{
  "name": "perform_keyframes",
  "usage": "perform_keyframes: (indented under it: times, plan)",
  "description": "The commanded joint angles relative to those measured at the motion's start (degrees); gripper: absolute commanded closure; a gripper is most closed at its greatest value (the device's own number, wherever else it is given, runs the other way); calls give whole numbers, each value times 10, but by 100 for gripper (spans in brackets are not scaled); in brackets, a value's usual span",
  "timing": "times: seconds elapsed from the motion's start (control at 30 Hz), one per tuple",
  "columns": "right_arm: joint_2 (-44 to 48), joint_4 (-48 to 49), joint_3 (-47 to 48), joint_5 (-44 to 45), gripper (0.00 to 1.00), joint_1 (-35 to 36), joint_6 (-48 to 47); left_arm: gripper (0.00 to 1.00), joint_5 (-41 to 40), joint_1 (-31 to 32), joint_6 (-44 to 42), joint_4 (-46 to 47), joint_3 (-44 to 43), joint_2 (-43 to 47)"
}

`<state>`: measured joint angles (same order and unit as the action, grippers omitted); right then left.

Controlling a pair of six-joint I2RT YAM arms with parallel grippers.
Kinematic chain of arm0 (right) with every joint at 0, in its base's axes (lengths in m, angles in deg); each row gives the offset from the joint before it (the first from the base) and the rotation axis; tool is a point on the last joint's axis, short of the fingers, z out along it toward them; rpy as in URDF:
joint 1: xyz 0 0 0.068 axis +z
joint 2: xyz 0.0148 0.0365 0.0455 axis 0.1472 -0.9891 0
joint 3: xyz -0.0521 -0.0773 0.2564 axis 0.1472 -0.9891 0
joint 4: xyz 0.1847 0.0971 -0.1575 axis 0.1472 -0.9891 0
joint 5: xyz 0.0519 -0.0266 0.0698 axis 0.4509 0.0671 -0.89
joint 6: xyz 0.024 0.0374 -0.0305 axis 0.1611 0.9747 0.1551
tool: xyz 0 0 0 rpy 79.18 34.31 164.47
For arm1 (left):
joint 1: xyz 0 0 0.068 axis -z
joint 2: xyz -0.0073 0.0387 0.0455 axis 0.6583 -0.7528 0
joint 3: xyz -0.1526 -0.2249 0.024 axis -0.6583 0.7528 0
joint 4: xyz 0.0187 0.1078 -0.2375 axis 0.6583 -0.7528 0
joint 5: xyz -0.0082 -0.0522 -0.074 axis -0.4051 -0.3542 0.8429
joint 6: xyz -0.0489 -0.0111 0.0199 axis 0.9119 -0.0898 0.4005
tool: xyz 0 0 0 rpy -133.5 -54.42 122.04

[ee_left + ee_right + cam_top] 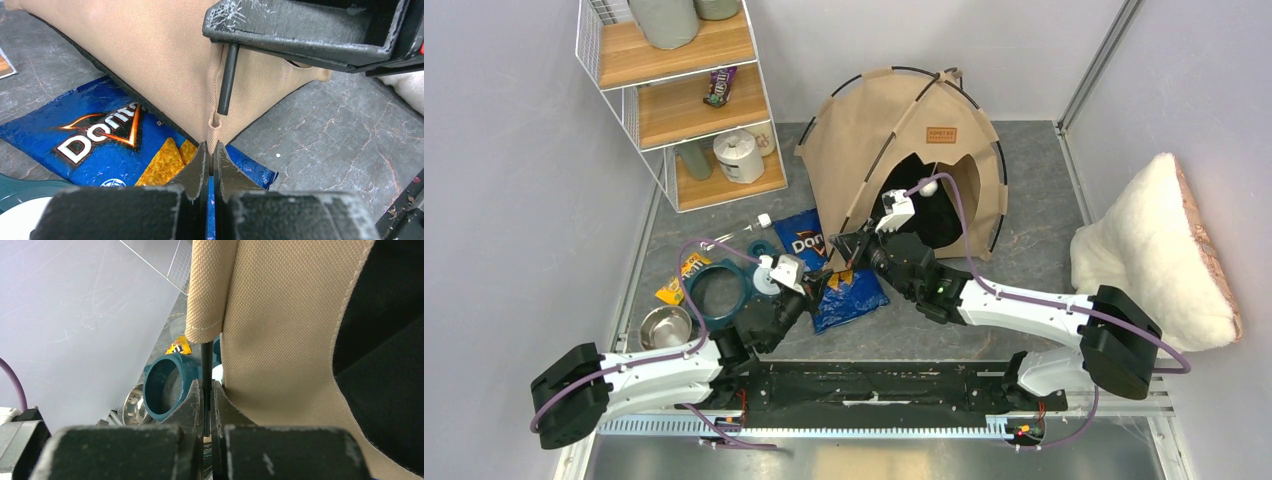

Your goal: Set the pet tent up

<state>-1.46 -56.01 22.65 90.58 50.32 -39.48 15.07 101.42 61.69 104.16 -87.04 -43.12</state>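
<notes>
The tent [904,130] stands domed at the far middle of the table [1034,200], its dark opening facing near and right. Its near-left corner reaches over a blue chip bag [100,135]. The left pincer [210,150] is pressed together on the fabric tip of that corner, probably to hold it steady and taut. The right pincer [207,390] is closed on the bare end of a thin black pole [205,365] where it leaves its tan sleeve, just above the pinched corner. The pole end is not yet seated, and the two grips look arranged to guide it down into the corner. The table is grey and marbled, with pale walls around it. A wire-and-wood shelf [684,100] stands at the far left. A teal ring [719,290] and a metal bowl [664,325] lie near left, and a fluffy white cushion [1154,250] leans against the right wall.
</notes>
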Motion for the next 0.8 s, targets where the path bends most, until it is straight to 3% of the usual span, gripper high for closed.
perform_keyframes:
  times: [0.0,0.77]
  plan:
    - [-7,6,16,46,100,-9,-16,98,-5,2,-20,18,-9,16]
    - [-37,15,19,-4,100,-2,-15,98,-5,2,-21,13,-27,4]
